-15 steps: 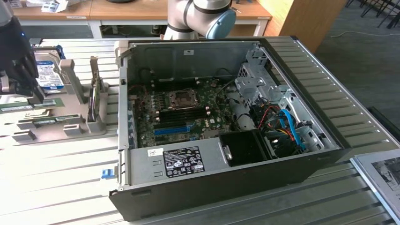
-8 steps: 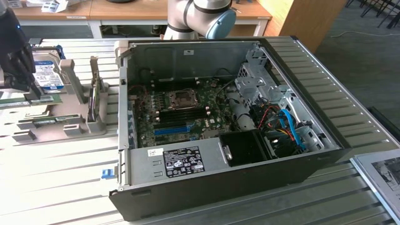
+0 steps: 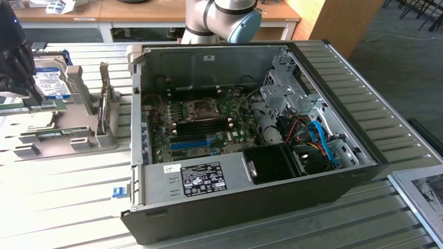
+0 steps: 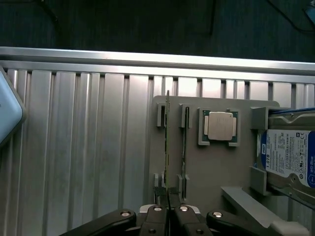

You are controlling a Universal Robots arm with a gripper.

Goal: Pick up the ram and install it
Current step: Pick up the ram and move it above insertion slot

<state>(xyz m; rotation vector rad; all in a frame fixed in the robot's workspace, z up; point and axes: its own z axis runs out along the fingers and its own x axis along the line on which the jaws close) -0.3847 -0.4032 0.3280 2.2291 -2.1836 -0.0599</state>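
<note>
The ram (image 4: 167,137) is a thin green stick seen edge-on, held above the slots of a grey holder (image 4: 211,167). My gripper (image 4: 170,199) is over one end of it, and its fingers (image 4: 157,211) are shut on the ram's thin edge. In the exterior view my gripper (image 3: 19,88) is a dark shape at the far left, holding the green ram (image 3: 41,107) above the holder (image 3: 76,140). The open computer case (image 3: 332,176) lies in the middle with its motherboard (image 3: 201,122) exposed.
A second thin stick (image 4: 183,142) stands in the slot beside the ram. A processor chip (image 4: 220,126) and a blue-labelled hard drive (image 4: 288,157) also sit in the holder. The ribbed metal table (image 4: 74,147) ends at an edge (image 4: 147,59) beyond the holder.
</note>
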